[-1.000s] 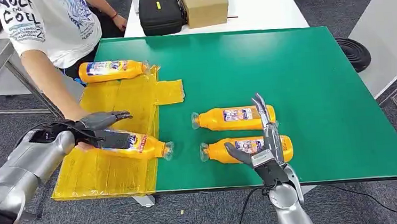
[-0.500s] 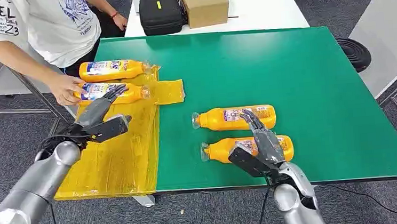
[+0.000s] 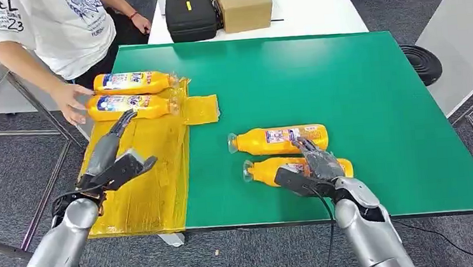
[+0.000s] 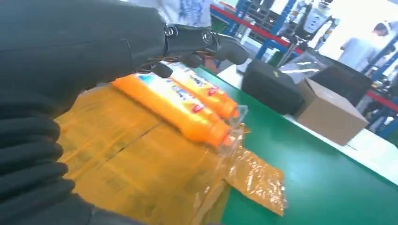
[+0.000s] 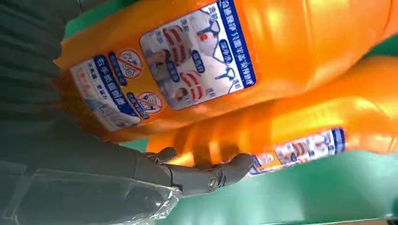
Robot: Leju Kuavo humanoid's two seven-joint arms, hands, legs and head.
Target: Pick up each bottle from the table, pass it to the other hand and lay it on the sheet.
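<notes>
1. On green table [image 3: 358,85], near front edge: right hand [image 3: 313,169] open over nearer bottle [image 3: 268,169], not gripping; bottle lying flat, not clearly lifted.
2. Just behind, touching or nearly so: second bottle [image 3: 276,140], on its side.
3. Over yellow sheet [image 3: 154,178]: left hand [image 3: 113,157], fingers spread, holding nothing.
4. At sheet's far end: two bottles side by side, rear [image 3: 133,83], front [image 3: 131,106], person's hand [image 3: 72,102] beside them.

Left hand [image 3: 114,161] open, right hand [image 3: 312,169] open.
</notes>
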